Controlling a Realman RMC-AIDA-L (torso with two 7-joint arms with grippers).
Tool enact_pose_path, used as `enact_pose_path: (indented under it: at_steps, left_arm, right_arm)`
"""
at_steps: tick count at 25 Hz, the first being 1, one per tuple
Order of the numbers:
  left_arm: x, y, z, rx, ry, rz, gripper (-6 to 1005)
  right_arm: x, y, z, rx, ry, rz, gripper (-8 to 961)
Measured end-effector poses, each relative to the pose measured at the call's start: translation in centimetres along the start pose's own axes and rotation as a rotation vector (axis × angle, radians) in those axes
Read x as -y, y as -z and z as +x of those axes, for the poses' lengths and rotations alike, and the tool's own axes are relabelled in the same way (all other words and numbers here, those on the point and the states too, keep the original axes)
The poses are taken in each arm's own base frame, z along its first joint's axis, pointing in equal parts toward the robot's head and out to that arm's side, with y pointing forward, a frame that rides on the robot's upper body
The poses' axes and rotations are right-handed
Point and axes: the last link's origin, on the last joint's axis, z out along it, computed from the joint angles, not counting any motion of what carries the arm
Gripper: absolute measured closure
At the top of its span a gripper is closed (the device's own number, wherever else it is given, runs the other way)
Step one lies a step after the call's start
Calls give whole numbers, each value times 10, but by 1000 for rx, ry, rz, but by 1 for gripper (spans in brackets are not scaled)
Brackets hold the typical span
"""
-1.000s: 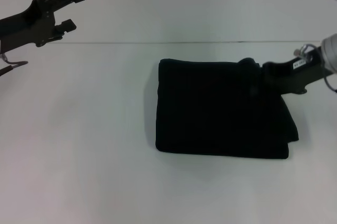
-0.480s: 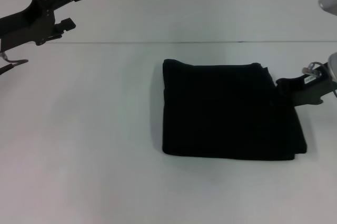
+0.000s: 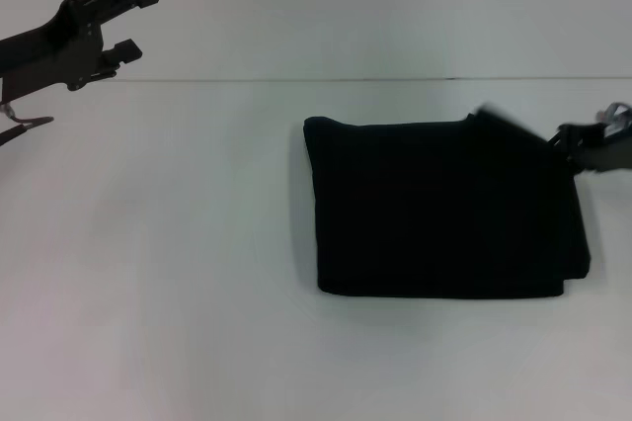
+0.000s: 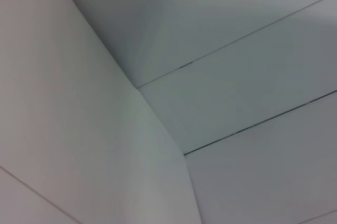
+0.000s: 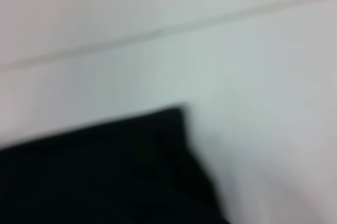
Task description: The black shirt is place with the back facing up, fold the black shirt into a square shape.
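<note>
Black cloth lies as one compact, nearly square packet on the white table [image 3: 197, 293], right of the middle in the head view. This is the black shirt [image 3: 444, 209], and no sleeve or loose tail sticks out from it, so I judge the folding itself is almost finished. Its edges look fairly straight, only the far right corner is a little lifted or blurred.

The right gripper [image 3: 592, 147] is at that far right corner, touching or just beside the cloth. I cannot tell if it grips the corner or not, because the pictures do not show its jaws. The right wrist view shows only the shirt corner on the table.

The left gripper [image 3: 126, 21] hangs high at the far left, well apart from the shirt, with jaws apart and nothing between them.

What remains, I think, is to free that corner and pull the right arm away.
</note>
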Motion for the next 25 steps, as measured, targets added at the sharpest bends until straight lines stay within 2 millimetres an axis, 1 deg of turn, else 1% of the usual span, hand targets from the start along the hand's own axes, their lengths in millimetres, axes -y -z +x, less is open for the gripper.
enact_pose_path:
  at_steps: [3,4,5,6,9,12,14,16,18,22,23,25]
  left_arm:
    - [0,-1,0,1,1,-1,67]
    - [-1,-2,0,2,1,-2,67]
    - [-1,-2,-1,2,1,-2,68]
    - [-1,-2,-1,2,1,-2,68]
    - [-1,-3,-1,2,1,-2,69]
    - [2,-2,-3,-3,7,4,70]
    - [2,-1,-2,-7,9,2,71]
    - [2,0,-1,-12,7,-2,72]
    - [1,1,-1,-5,0,-4,72]
    - [0,3,-3,41,-24,4,74]
    - [-3,4,-10,164,-64,24,74]
    - [-6,5,-17,274,-86,35,75]
  right_arm:
    - [7,2,-11,68,-21,27,625]
    - [6,4,-14,84,-26,16,622]
    - [-1,8,-19,100,-21,-32,618]
    - [-1,8,-19,100,-21,-32,615]
    - [-16,5,-18,108,1,-122,604]
    - [-29,-7,-12,118,24,-187,594]
    - [-31,-12,-9,119,24,-196,587]
    - [-29,-10,-7,110,15,-219,580]
    - [-24,1,-6,96,5,-272,573]
    - [-4,34,-7,60,-24,-414,559]
    - [1,41,-8,54,-33,-433,555]
    - [12,54,-9,30,-56,-454,441]
